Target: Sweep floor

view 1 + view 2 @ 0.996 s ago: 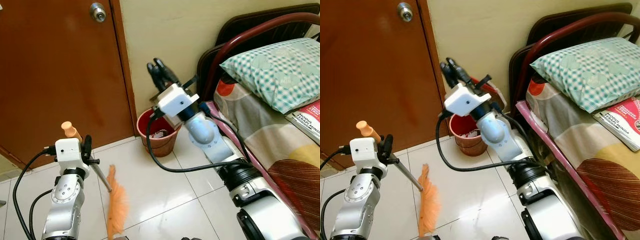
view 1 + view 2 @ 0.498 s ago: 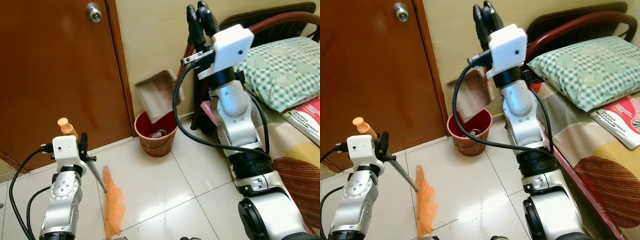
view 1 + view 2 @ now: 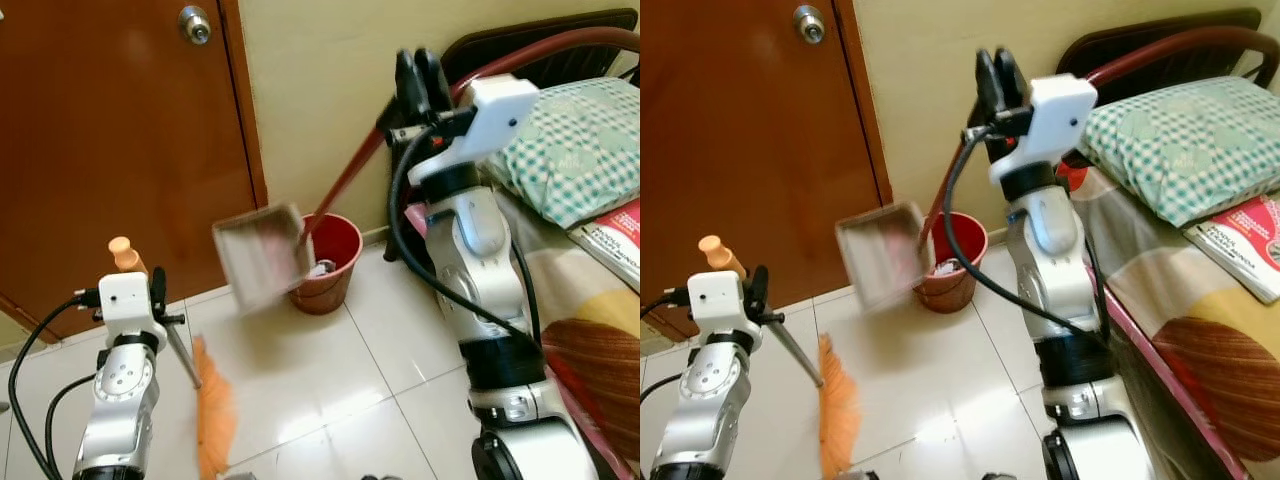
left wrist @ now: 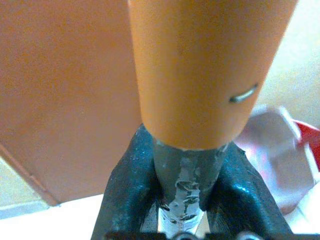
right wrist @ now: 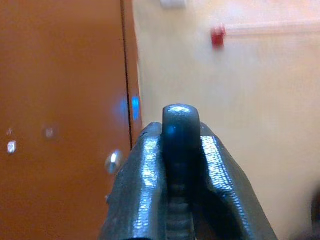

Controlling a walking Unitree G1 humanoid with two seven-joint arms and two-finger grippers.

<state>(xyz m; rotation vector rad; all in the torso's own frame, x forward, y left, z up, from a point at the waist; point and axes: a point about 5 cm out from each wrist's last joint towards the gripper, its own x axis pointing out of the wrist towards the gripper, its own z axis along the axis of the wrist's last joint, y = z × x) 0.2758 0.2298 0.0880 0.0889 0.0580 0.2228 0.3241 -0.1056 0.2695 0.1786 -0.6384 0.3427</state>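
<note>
Left claw point(image 3: 150, 290): pinching broom point(image 3: 210, 420).
Right claw point(image 3: 420, 75): pinching dustpan point(image 3: 262, 255) handle.
Left to do: more floor point(image 3: 330, 370) sweeping, likely.

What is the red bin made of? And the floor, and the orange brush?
The red bin looks like plastic: one even colour, thin smooth rim, though blur leaves that open. The floor is glossy pale tile, with grout lines and a bright light reflection. The orange brush seems to be soft bristles, probably plastic, fanning out from a grey, metal-looking rod with an orange grip.
</note>
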